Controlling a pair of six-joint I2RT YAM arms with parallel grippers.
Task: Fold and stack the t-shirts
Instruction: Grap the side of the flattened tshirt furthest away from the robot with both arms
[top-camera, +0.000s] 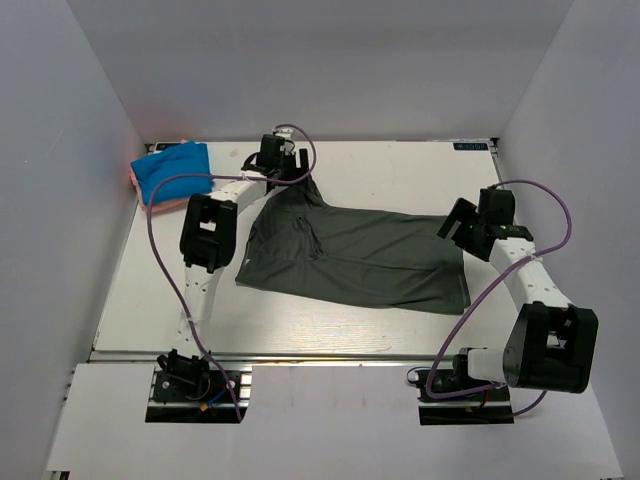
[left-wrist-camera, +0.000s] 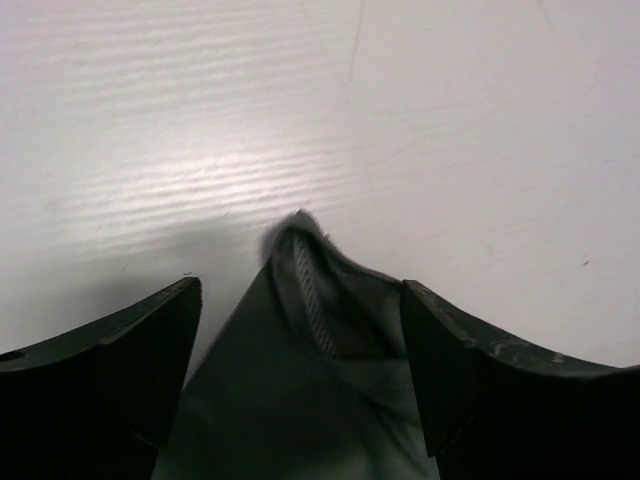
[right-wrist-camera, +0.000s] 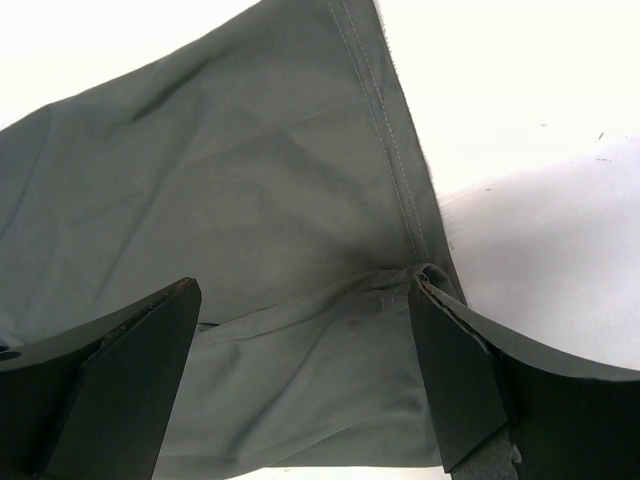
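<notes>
Large dark grey-green cloth t-shirt (top-camera: 360, 260) lies spread and creased mid white table (top-camera: 400, 165). Left gripper (left-wrist-camera: 300, 288) is at the shirt's far-left corner: jaws wide apart, a pointed tip of hemmed cloth sits between them, not pinched. Right gripper (right-wrist-camera: 302, 285) is over the shirt's right edge: jaws also wide, holding nothing. In its wrist view, the right-hand finger (right-wrist-camera: 470, 370) overlaps a small fold at the stitched hem corner. Folded bright blue t-shirt (top-camera: 178, 172) sits in the far-left table corner on top of a salmon-pink one (top-camera: 135, 178), only a sliver showing; the stack is near the left gripper, clear of the grey-green shirt
</notes>
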